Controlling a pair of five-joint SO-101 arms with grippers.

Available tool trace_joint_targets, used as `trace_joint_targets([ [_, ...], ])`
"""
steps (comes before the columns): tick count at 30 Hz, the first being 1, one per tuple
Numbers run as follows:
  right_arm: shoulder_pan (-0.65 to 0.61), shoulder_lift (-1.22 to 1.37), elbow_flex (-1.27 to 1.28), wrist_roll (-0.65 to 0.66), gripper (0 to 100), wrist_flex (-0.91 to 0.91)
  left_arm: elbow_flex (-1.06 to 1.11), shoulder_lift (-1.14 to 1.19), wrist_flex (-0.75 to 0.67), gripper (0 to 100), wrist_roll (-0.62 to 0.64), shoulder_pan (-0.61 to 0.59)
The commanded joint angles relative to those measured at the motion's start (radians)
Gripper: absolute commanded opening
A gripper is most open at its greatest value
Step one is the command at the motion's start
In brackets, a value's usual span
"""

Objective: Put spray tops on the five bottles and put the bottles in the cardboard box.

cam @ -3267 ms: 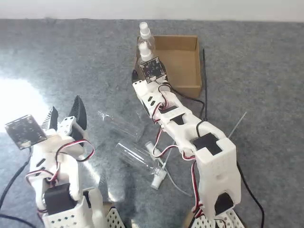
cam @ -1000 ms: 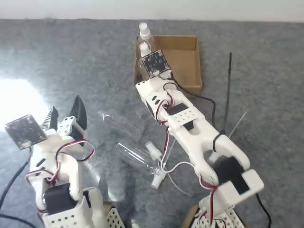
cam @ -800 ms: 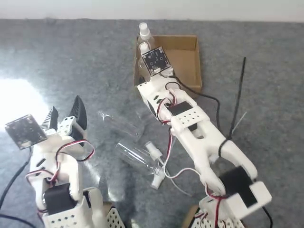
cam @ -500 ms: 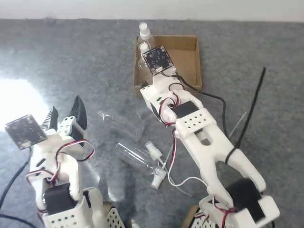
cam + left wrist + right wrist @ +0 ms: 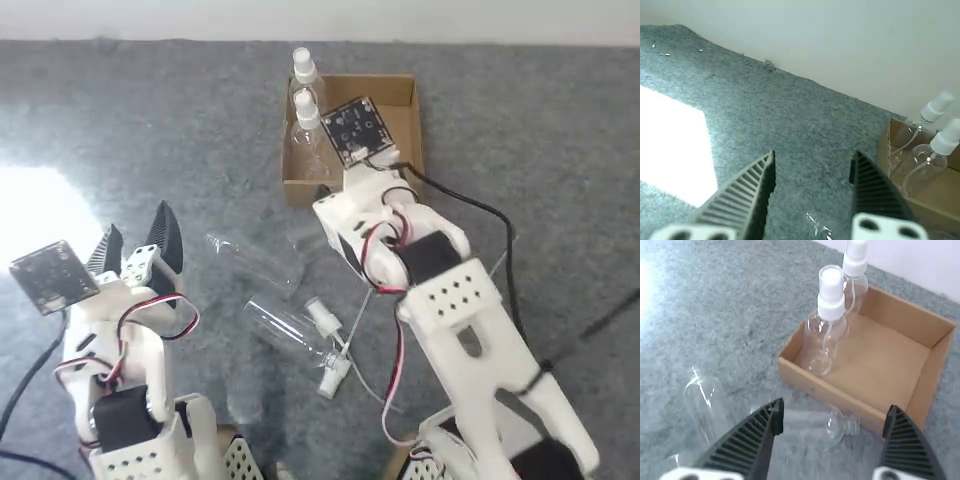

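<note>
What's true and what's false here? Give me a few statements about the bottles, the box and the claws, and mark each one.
1. The left gripper and right gripper are both open and empty. True.
2. All five bottles are in the cardboard box. False: only two capped bottles are in it. Three uncapped bottles lie outside on the grey mat.
3. The two capped bottles stand upright. True.
4. The uncapped bottles wear spray tops. False: their necks are bare, and two loose spray tops lie beside them.

Clear glossy plastic bottles point(image 5: 823, 337), matt brown cardboard box point(image 5: 885, 365), rough grey carpet-like table covering point(image 5: 150, 120)
</note>
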Motion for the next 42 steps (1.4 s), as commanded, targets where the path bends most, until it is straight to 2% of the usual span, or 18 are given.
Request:
trace_joint_targets([
  [1, 0.007, -0.116, -0.012, 0.006, 28.6, 0.166, -0.021, -0.008, -0.011, 22, 0.009, -0.003],
  [8, 0.111, -0.185, -0.011, -0.15, 28.6, 0.367, -0.019, -0.008, -0.011, 22, 0.009, -0.003],
  [12, 0.11, -0.179, -0.009, -0.236, 28.6, 0.42, -0.019, -0.008, -0.011, 22, 0.009, -0.003],
  [20, -0.077, -0.116, -0.015, -0.506, 28.5, 0.314, -0.019, -0.008, -0.011, 22, 0.009, -0.005],
  [23, -0.116, -0.013, -0.021, -0.554, 28.5, 0.222, -0.019, -0.008, -0.011, 22, 0.009, -0.005],
  [32, -0.119, 0.371, -0.273, -0.707, 28.8, 0.183, -0.019, -0.008, -0.011, 22, 0.009, -0.005],
  [42, -0.117, 0.59, -0.437, -0.79, 28.9, 0.182, -0.019, -0.008, -0.011, 22, 0.009, -0.005],
])
